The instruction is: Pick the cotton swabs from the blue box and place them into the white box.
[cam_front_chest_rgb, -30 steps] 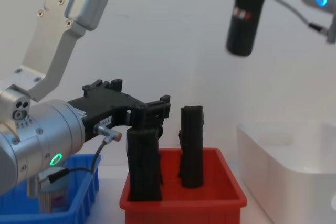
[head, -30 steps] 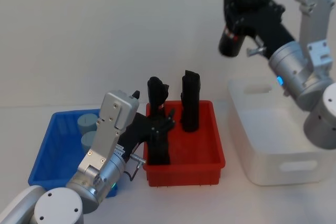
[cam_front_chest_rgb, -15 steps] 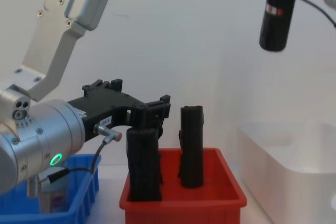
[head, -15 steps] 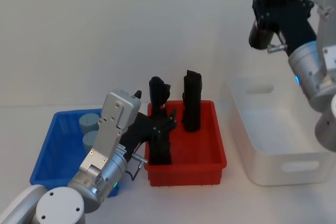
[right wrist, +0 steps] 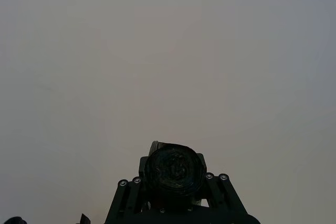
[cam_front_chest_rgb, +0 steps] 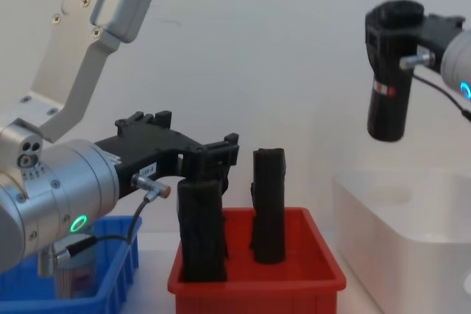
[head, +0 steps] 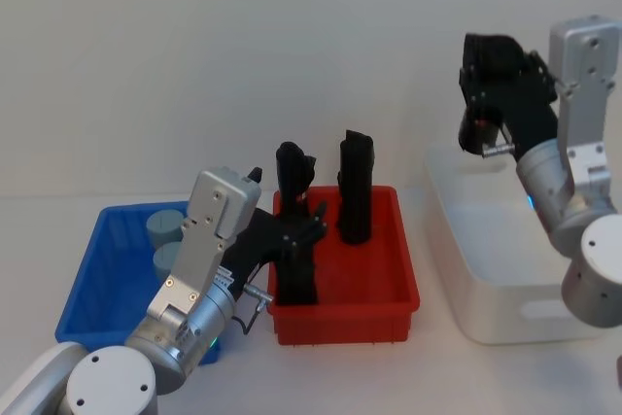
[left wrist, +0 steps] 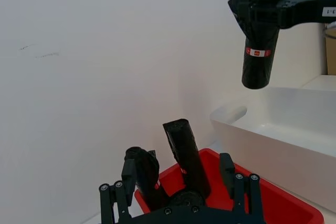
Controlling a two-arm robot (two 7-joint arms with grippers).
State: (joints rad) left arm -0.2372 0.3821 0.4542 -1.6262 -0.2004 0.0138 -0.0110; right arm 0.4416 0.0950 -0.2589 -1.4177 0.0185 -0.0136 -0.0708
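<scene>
Two cotton swabs tubs (head: 160,228) (head: 167,259) with pale lids stand in the blue box (head: 92,289) at the left; one tub (cam_front_chest_rgb: 73,277) shows behind my left arm in the chest view. My left gripper (head: 296,230) (cam_front_chest_rgb: 213,154) (left wrist: 178,169) is open, its fingers straddling the top of the front black roll (head: 292,274) in the red bin (head: 389,308). My right gripper (head: 483,104) (cam_front_chest_rgb: 390,42) is shut on a black roll (cam_front_chest_rgb: 386,112) (left wrist: 257,61) (right wrist: 173,167) and holds it upright above the far end of the white box (head: 505,279) (cam_front_chest_rgb: 397,233).
Two more black rolls (head: 353,191) (head: 290,167) stand upright in the red bin, which sits between the blue box and the white box. My left arm's silver link (cam_front_chest_rgb: 81,56) rises in front of the blue box. A plain pale wall lies behind.
My right gripper has carried its black roll to the right and then down toward the white box. The left arm and the tubs have not moved.
</scene>
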